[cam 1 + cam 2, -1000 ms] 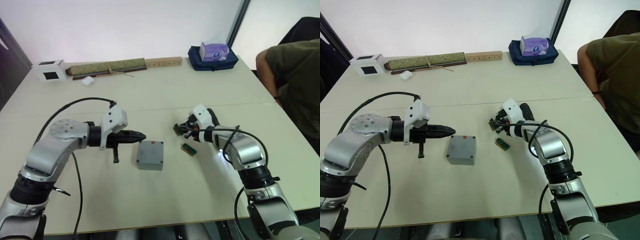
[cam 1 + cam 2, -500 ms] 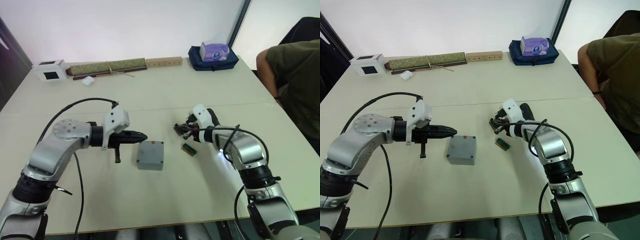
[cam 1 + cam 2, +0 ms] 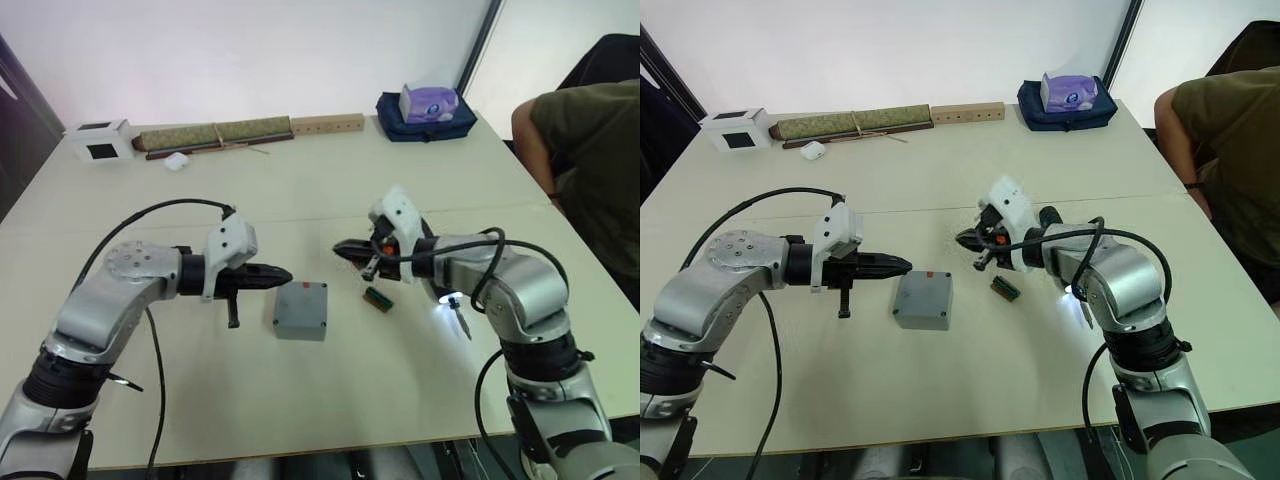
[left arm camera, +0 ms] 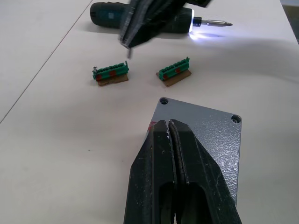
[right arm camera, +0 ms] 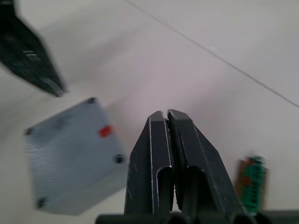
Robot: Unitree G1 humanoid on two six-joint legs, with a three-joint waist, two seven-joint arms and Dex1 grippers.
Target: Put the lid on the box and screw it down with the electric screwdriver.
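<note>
One box (image 3: 301, 309), one screwdriver (image 4: 140, 16), two green connectors (image 4: 111, 74).

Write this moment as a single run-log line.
lid: on box, centre table | left gripper: shut, empty, at lid's edge | right gripper: shut, empty | electric screwdriver: lying on table, tip lit

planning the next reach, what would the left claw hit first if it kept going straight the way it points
Probably the square grey plastic lid on the box: the shut left claw hangs just over its near edge, aimed across it toward the green terminal blocks. Height is unclear.
</note>
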